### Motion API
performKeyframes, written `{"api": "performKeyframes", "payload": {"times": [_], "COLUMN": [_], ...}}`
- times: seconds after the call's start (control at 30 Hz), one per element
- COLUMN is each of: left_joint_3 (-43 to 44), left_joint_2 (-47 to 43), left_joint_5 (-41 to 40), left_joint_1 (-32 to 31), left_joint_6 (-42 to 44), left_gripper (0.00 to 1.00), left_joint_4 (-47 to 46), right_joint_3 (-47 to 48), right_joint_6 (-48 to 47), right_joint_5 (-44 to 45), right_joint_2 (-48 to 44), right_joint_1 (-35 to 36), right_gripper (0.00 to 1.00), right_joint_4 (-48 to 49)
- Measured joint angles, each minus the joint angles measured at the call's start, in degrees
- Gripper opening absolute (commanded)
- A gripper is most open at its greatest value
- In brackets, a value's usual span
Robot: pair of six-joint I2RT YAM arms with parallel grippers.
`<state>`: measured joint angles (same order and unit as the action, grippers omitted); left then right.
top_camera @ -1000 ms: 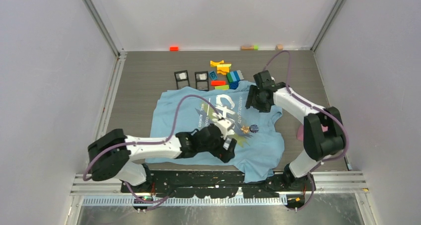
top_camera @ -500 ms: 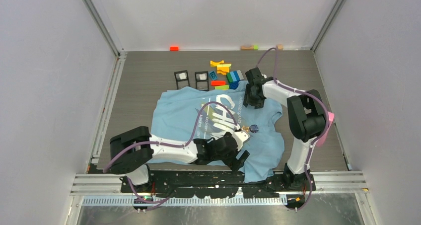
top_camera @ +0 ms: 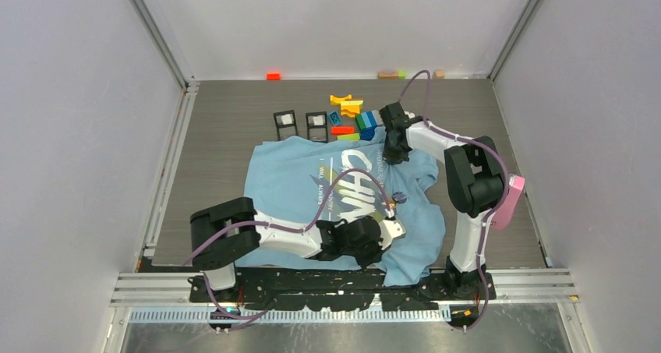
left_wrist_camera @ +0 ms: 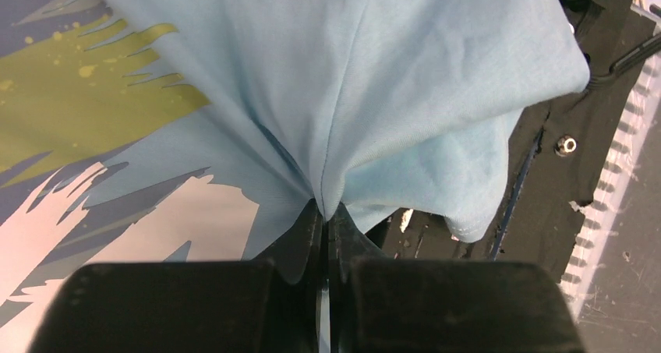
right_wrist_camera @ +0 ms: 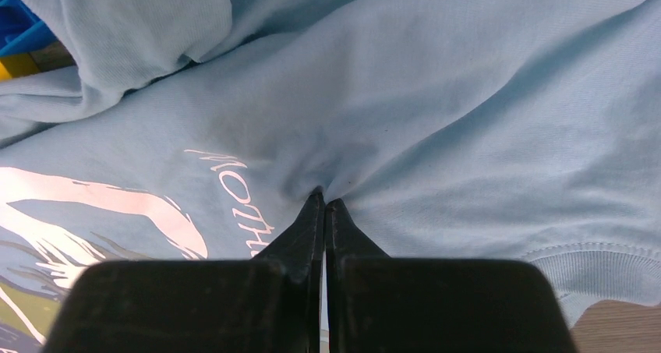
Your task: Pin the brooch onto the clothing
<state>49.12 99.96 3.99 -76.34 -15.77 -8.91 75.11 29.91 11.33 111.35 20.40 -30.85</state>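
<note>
Between the shut left jaws a shirt (left_wrist_camera: 374, 72) fold is pinched, another between the shut right jaws, probably tautening cloth around the brooch (top_camera: 397, 200).

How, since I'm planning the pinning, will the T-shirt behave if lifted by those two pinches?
Probably floppy: the T-shirt puckers into folds where the left end effector and right end effector pinch it. It would likely sag between them. It seems thin and light, given the fine creases radiating from each pinch.

Large white "CHIN" reads on the light blue T-shirt (top_camera: 281, 170) chest; smaller white lines at its 9 o'clock include "WILL ALWAYS".
</note>
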Motion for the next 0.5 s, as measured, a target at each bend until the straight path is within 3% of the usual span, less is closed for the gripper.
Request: {"api": "performKeyframes", "payload": {"times": [0.33, 0.43, 0.47, 0.5], "left_joint_3": [2.4, 2.4, 2.4, 2.5], "left_joint_2": [-0.5, -1.2, -1.5, -1.8], "left_joint_5": [-3.7, -5.3, -5.8, -6.0], "left_joint_1": [-4.5, -5.1, -5.1, -5.2], "left_joint_6": [2.5, 2.3, 2.0, 1.3], "left_gripper": [0.01, 0.2, 0.31, 0.41], "left_joint_4": [6.6, 8.3, 8.9, 9.7], "right_joint_3": [6.1, 6.8, 7.0, 7.0], "right_joint_6": [0.5, 0.6, 0.5, 0.3], "right_joint_5": [0.6, 0.0, -0.3, -0.7], "right_joint_2": [3.6, 3.9, 4.0, 4.0], "right_joint_1": [-0.1, -0.4, -0.5, -0.6], "right_gripper": [0.01, 0.05, 0.1, 0.23], "right_joint_4": [-6.5, -7.3, -7.5, -7.5]}}
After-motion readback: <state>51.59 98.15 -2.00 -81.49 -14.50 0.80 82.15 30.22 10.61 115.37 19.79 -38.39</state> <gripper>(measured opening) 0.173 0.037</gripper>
